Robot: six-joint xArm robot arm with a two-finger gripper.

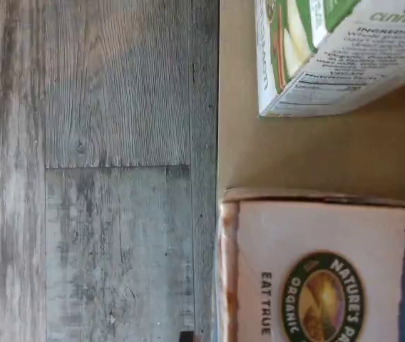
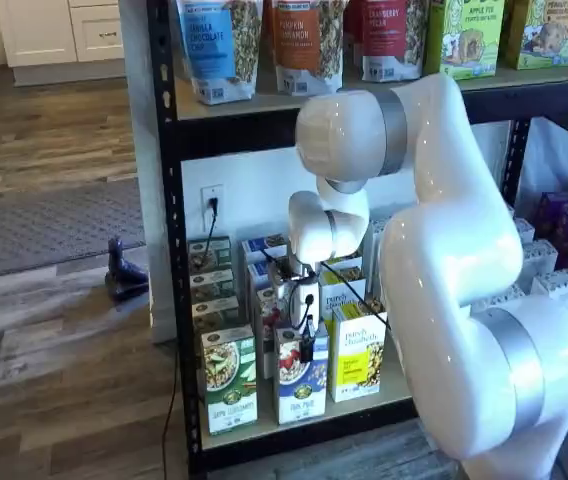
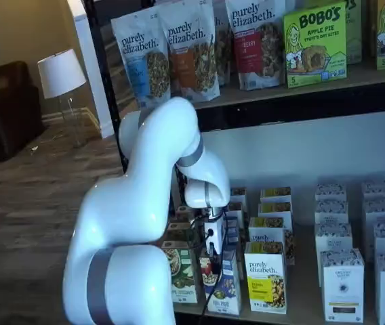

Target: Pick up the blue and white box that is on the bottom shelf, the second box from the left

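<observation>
Item one: the tall slim blue and white cardboard cereal box (image 2: 301, 375), with a bowl of red berries on its front. We find it in the lower centre of the frame in a shelf view, at the front edge of the pale beige bottom shelf with black metal rail and uprights (image 2: 264, 422). In the wrist view its white-and-blue face with a round green logo (image 1: 324, 278) lies just beside the shelf edge, over grey wood-plank flooring (image 1: 95, 171).

Item two: the white-bodied two-finger gripper (image 2: 305, 318). We see it directly above that box, at about its top edge, with a black cable trailing beside it. Its fingers stand apart; they are small and dark against the boxes behind in both shelf views.

Item three: neighbours. A green-and-white cardboard box (image 2: 229, 379) stands just to the left of the blue and white box, and a yellow cardboard box (image 2: 359, 352) just to the right. More rows of like boxes stand behind them.

Item four: obstruction. The robot's bulky white arm (image 2: 464, 270) fills the right half of that shelf view. In a shelf view (image 3: 138, 223) it covers the lower left, hiding part of the green-and-white box.

Item five: the upper shelf holds granola pouches (image 3: 192, 47) and a green snack carton (image 3: 316, 46).
</observation>
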